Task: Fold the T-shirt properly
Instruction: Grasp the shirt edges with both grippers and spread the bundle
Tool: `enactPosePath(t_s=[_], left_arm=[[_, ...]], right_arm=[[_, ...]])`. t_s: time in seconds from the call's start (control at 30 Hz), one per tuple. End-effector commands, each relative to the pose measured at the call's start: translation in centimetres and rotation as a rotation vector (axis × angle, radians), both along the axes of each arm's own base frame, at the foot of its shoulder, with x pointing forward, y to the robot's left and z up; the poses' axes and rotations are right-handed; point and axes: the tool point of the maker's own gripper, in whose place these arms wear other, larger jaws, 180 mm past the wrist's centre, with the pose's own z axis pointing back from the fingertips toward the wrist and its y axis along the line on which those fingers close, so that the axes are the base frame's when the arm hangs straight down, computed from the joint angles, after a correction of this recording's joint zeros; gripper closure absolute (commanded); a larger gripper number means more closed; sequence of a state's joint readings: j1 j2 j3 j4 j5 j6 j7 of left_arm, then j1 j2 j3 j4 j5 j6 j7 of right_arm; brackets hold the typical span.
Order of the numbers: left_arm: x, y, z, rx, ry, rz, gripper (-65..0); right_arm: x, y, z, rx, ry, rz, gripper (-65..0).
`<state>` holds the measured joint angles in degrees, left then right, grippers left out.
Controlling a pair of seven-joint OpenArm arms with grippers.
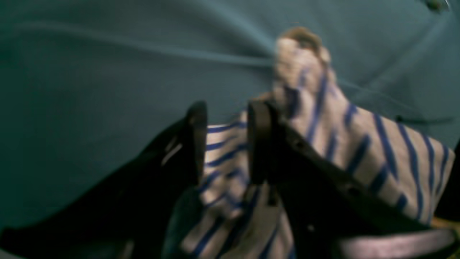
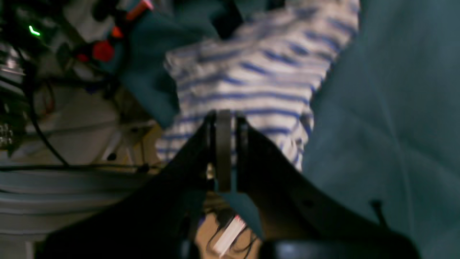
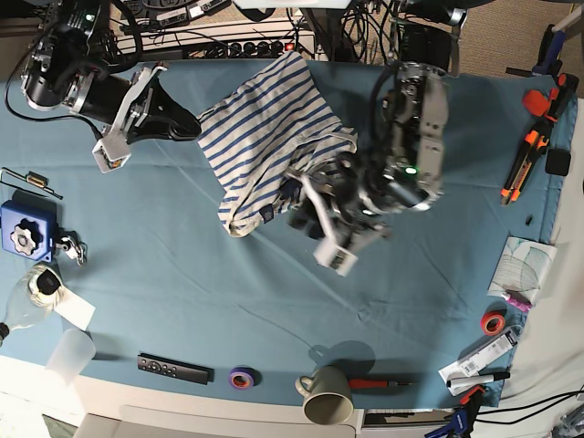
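The T-shirt (image 3: pixel 265 137) lies bunched on the worktop (image 3: pixel 182 301), pinched by neither the left end effector (image 1: pixel 224 144) nor the right end effector (image 2: pixel 224 151), still to be spread for folding.

Sitting under everything: a table draped in a teal cloth (image 3: pixel 182 292). Taking the mug (image 3: pixel 325 394) at the near edge as landmark: purple tape roll (image 3: pixel 242 377) lying just left of it, black remote (image 3: pixel 173 368) further left, red-handled screwdriver (image 3: pixel 374 384) lying just right. Striped T-shirt (image 3: pixel 265 137) bunching up well beyond the mug, toward the far edge. Blue gadget (image 3: pixel 20 235) sitting far off left.
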<state>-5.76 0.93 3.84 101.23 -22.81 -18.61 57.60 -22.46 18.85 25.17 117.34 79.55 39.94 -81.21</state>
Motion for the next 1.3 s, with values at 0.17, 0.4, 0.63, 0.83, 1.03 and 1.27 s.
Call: enactPosePath(t_s=[0.17,0.4,0.63,0.83,1.03,1.27], left_arm=[[-1.6,2.3,2.1,-0.168,0.001,0.021,-18.2],[-6.5,2.6,1.6,-0.248,0.043,-0.032,-18.0],[-8.9,2.6,0.8,-0.224,0.092,-0.046,-18.0],[-11.4,2.5,-1.2,-0.183,0.171,-0.084,-18.0],[-12.0,2.5,-1.7,-0.162,0.191,-0.106,-18.0],[-12.2,2.2,-1.7,-0.159,0.198,-0.12,-18.0]], right_arm=[[2.0,-0.7,0.8,0.051,-0.036,-0.028,-1.8],[1.5,2.9,-0.4,0.067,0.001,0.095,-1.8],[1.7,5.3,-3.0,-0.052,0.03,0.167,-1.8],[1.4,4.8,-7.3,-0.171,0.124,0.134,-1.8],[2.5,3.1,-9.2,-0.234,0.136,0.055,-1.8],[4.4,0.6,-9.9,-0.358,0.159,-0.066,-1.8]])
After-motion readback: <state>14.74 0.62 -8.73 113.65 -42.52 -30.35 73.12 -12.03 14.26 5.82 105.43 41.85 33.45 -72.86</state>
